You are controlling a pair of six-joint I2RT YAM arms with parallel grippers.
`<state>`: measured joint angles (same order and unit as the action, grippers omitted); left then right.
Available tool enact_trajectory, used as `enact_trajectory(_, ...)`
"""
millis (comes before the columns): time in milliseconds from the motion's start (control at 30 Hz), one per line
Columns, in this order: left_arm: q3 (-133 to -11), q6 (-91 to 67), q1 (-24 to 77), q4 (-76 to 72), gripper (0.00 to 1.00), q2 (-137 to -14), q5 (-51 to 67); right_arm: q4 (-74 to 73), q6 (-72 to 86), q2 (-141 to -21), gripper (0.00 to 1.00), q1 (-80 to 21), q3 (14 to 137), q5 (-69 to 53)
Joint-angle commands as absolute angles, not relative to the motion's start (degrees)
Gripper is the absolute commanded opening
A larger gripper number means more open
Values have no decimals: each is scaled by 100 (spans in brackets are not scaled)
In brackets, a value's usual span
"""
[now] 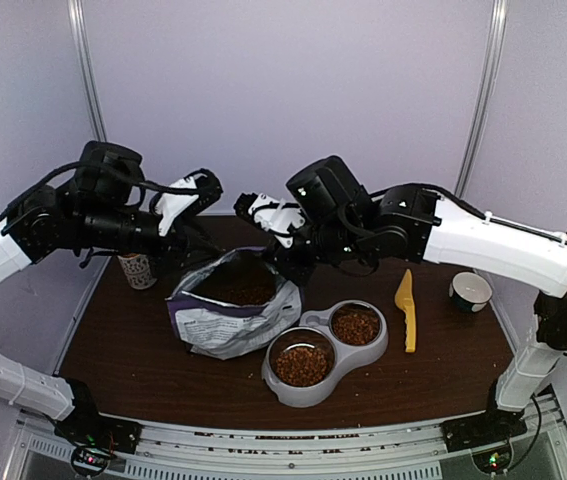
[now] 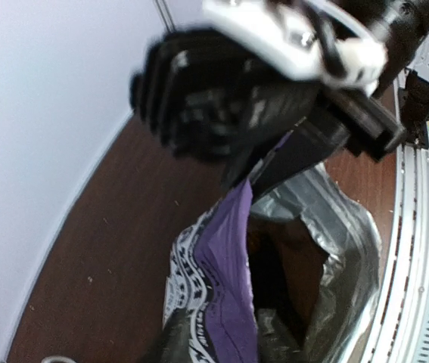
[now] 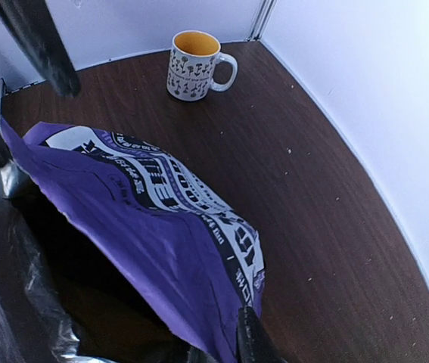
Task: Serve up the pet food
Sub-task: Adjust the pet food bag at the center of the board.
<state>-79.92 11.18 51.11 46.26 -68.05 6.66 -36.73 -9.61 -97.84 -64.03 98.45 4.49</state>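
We see the pet food (image 1: 301, 365) filling both wells of the grey double bowl (image 1: 315, 392) at the front of the table (image 1: 443, 370), and more lies dark inside the open purple-and-white bag (image 1: 228, 320) just left of the bowl. The bag stands between the bowl and both grippers. The left gripper (image 1: 195, 243) hangs at the bag's rear left rim; its fingers are spread. The right gripper (image 1: 288, 262) sits at the rear right rim. Its wrist view shows its dark fingertips at the bottom edge, at the bag's purple lip, but we cannot tell if they grip it. A yellow scoop (image 1: 406, 310) lies right of the bowl, a white cup (image 1: 470, 291) beyond it, and a patterned mug (image 1: 138, 270) under the left arm.
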Motion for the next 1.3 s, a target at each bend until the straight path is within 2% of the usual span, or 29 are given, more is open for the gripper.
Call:
enact_trajectory(0,-7594,1023,5119,3568,57,-6133,597,-3390,-861,-9694,4,-6374,9932,834)
enact_trajectory(67,-7203,958,5118,3445,78,-5843,503,-3366,-775,-9645,0,-6316,9898,751)
enact_trajectory(133,-6807,905,5121,3363,90,-5518,470,-3354,-671,-9605,0,-6232,9869,572)
enact_trajectory(200,-6422,846,5123,3324,97,-5232,499,-3308,-564,-9561,0,-6146,9817,390)
enact_trajectory(400,-5655,708,5124,3295,98,-4739,918,-3255,-340,-9535,0,-5958,9787,-47)
enact_trajectory(633,-5248,690,5124,3244,97,-4752,759,-3246,-191,-9554,0,-5890,9779,-252)
enact_trajectory(700,-5218,727,5124,3185,88,-4771,681,-3273,-156,-9547,0,-5880,9782,-299)
enact_trajectory(833,-5179,772,5124,3023,59,-4728,524,-3340,-94,-9526,0,-5822,9789,-308)
enact_trajectory(967,-5102,791,5124,2810,40,-4586,490,-3384,-78,-9456,0,-5800,9733,-318)
enact_trajectory(1033,-5081,797,5122,2755,25,-4559,516,-3348,-48,-9396,0,-5769,9669,-418)
enact_trajectory(1200,-5089,791,5124,2784,1,-4548,458,-3238,440,-9209,10,-5509,9682,-980)
enact_trajectory(1267,-5089,776,5124,2786,0,-4497,368,-3055,667,-9003,18,-5386,9564,-1316)
